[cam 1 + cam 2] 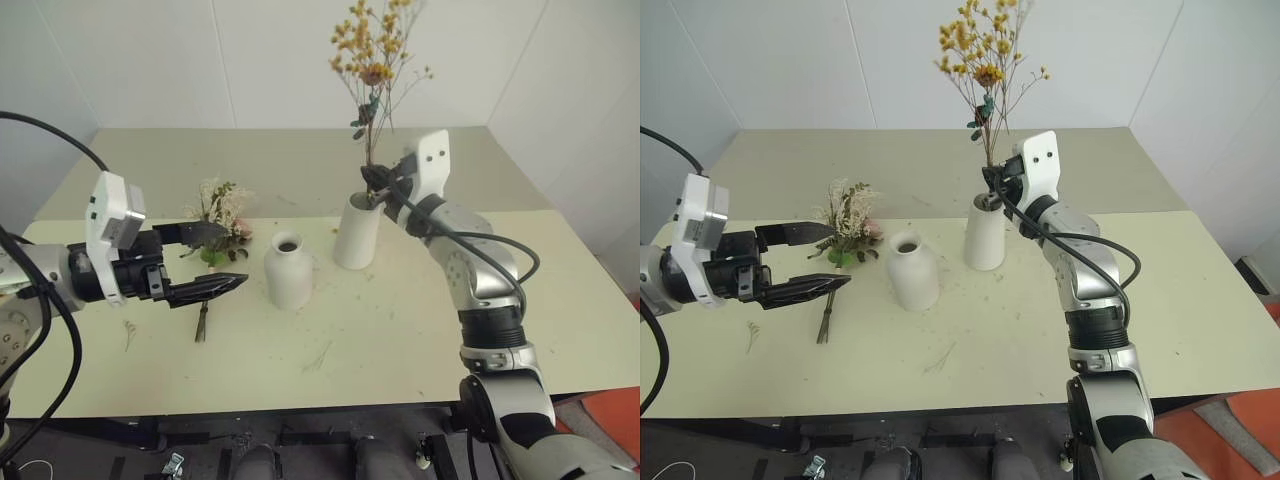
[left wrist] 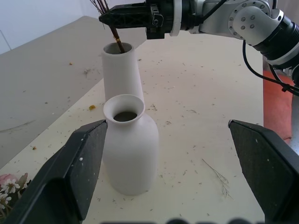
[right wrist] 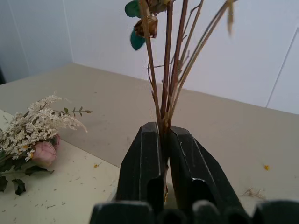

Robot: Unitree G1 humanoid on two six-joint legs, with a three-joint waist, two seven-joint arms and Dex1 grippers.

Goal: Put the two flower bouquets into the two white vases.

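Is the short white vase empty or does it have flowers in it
Empty. The short vase shows a bare dark mouth with no stems, and the cream bouquet lies on the table beside it.

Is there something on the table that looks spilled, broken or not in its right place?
Small dry crumbs and a few loose stems lie scattered over the table, likely shed from the flowers. The cream-white bouquet lies flat on the table. Both vases stand upright; nothing looks broken.

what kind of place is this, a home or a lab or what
Most likely a bare test room or lab, not a home: plain white walls, a pale table littered with dried flower bits, and only props on it, two white vases and dried bouquets.
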